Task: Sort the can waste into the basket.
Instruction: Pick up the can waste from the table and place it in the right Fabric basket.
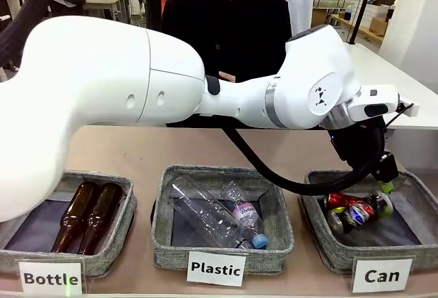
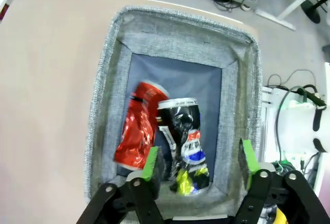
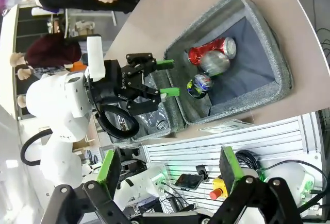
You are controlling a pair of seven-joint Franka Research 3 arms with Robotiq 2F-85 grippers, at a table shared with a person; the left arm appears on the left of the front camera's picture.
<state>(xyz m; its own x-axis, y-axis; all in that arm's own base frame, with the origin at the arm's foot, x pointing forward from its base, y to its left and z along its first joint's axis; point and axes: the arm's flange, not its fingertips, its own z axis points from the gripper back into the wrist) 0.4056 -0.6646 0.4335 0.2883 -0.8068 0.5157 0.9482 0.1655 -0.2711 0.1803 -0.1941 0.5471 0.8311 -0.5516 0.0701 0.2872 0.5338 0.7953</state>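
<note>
The red crushed can [image 2: 138, 131] and the dark blue-black can [image 2: 183, 144] lie side by side on the dark liner of the grey "Can" basket [image 2: 234, 85]. In the front view the red can [image 1: 344, 200] and the dark can [image 1: 357, 214] rest at that basket's [image 1: 410, 243] left end. My left gripper [image 2: 198, 159] hangs open just above them, holding nothing, and it is also seen from the front [image 1: 382, 183]. The right gripper [image 3: 169, 167] is open and empty, high off to the side, looking down on the basket [image 3: 278, 69] and the left gripper [image 3: 167, 77].
The "Plastic" basket [image 1: 222, 243] in the middle holds clear bottles [image 1: 219, 216]. At the left, the "Bottle" basket [image 1: 102, 260] holds two brown bottles [image 1: 87, 216]. A person in black [image 1: 226, 24] stands across the table. My left arm [image 1: 239, 96] spans the table.
</note>
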